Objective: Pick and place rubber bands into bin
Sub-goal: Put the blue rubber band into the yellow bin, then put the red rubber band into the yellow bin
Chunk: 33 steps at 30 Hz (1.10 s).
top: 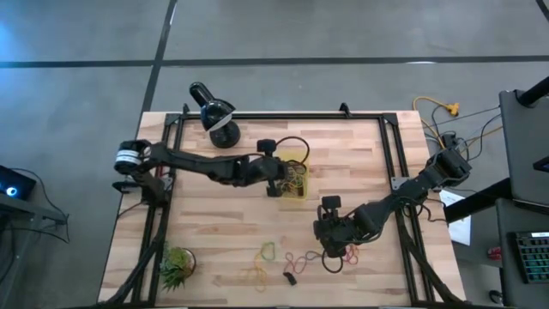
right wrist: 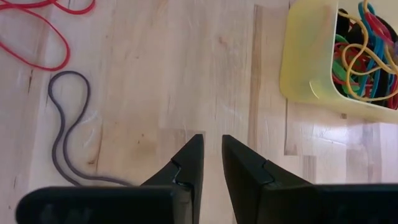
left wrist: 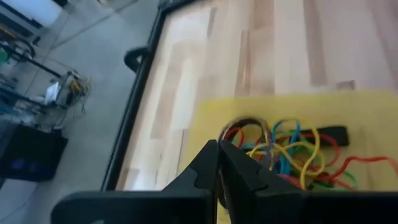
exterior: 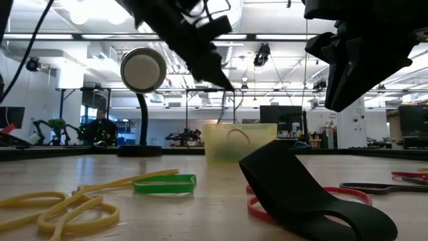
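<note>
The left gripper point(top: 276, 190) hovers shut over the bin point(top: 297, 193) while the right gripper point(right wrist: 211, 163), narrowly parted and empty, must descend onto a loose grey band point(right wrist: 65, 134).

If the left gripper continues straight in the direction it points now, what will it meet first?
Probably the tangle of coloured rubber bands inside the shallow yellow plastic bin. The shut left gripper points down into it, though depth is uncertain.
</note>
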{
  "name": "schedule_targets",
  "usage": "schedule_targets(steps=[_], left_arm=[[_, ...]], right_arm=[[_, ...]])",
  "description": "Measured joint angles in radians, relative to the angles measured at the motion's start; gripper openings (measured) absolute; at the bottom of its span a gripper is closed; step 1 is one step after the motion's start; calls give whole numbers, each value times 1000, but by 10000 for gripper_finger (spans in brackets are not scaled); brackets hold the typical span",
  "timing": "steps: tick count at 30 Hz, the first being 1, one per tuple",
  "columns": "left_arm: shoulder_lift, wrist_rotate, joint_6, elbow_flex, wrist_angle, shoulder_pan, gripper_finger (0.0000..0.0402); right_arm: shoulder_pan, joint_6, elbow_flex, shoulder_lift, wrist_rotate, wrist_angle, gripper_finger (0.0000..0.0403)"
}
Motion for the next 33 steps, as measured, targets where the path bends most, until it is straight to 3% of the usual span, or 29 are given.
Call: schedule_targets(steps=[12, 19, 24, 33], left_arm=[[134, 0, -4, 0, 22, 26, 3], [154, 1, -7, 10, 28, 22, 56], [137, 1, -63, 9, 17, -4, 90], [44, 22, -173, 2, -157, -149, 98]], right_arm=[[0, 0, -7, 0, 0, 11, 53], [0, 4, -26, 0, 0, 13, 53], [0, 99, -63, 0, -1, 22, 53], [40, 222, -149, 0, -171, 29, 53]])
